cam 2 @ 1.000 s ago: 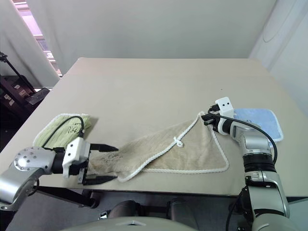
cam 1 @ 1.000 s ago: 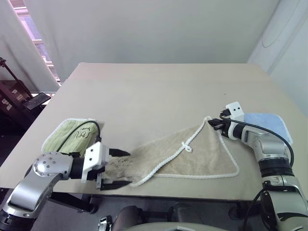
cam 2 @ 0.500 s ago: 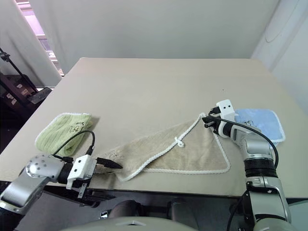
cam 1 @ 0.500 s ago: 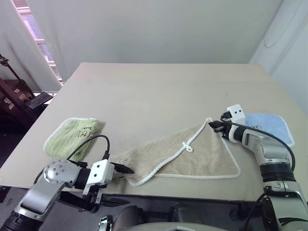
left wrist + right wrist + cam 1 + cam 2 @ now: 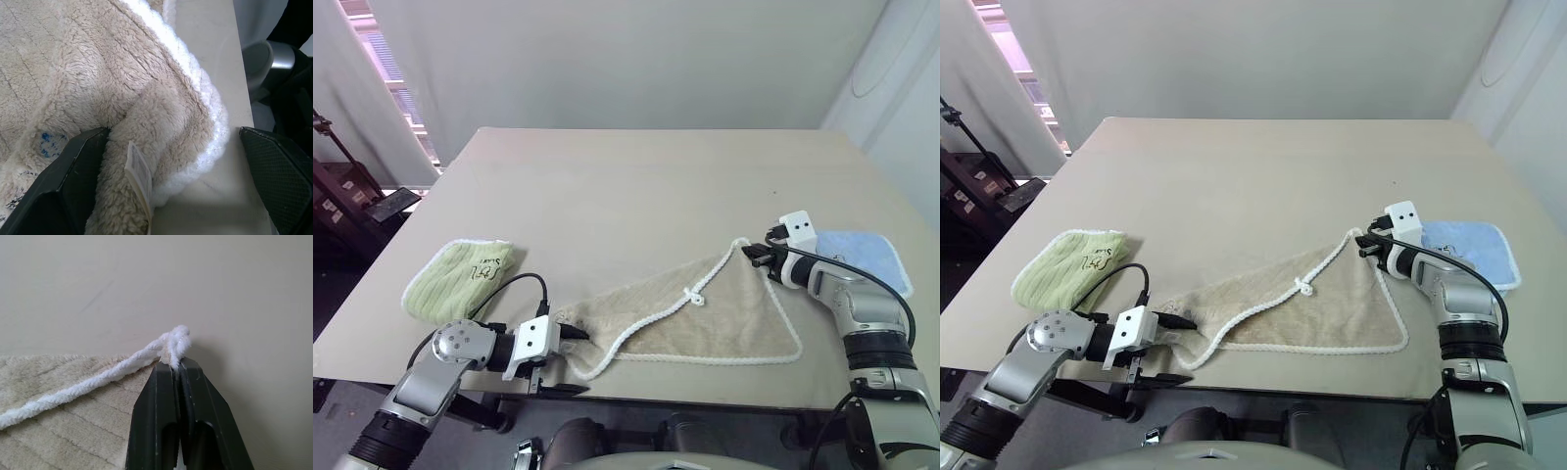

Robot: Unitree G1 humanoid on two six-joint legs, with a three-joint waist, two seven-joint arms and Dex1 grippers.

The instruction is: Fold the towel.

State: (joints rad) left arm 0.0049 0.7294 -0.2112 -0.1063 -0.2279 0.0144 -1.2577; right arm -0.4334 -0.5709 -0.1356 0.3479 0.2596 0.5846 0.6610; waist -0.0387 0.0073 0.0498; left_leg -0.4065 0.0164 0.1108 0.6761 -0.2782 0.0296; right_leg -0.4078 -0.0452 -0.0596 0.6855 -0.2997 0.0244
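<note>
The beige towel (image 5: 715, 308) with white corded edging lies spread in a rough triangle near the table's front edge, its white loop (image 5: 693, 297) on top. My right gripper (image 5: 759, 257) is shut on the towel's far right corner; the right wrist view shows the corded corner (image 5: 173, 345) pinched between the closed fingers (image 5: 161, 431). At the front left, my left gripper (image 5: 570, 360) is open and straddles the towel's bunched left corner (image 5: 161, 122). One of its fingers (image 5: 73, 186) lies against the towel, the other (image 5: 279, 181) hangs past the table's front edge.
A light green folded towel (image 5: 460, 277) lies at the table's left edge, just behind my left arm. A light blue folded towel (image 5: 864, 257) sits at the right edge behind my right arm. The tan table (image 5: 646, 186) stretches away behind the towel.
My left gripper has dropped from above the towel's left end to the table's front edge, still open around that corner. The right gripper has kept its hold and place.
</note>
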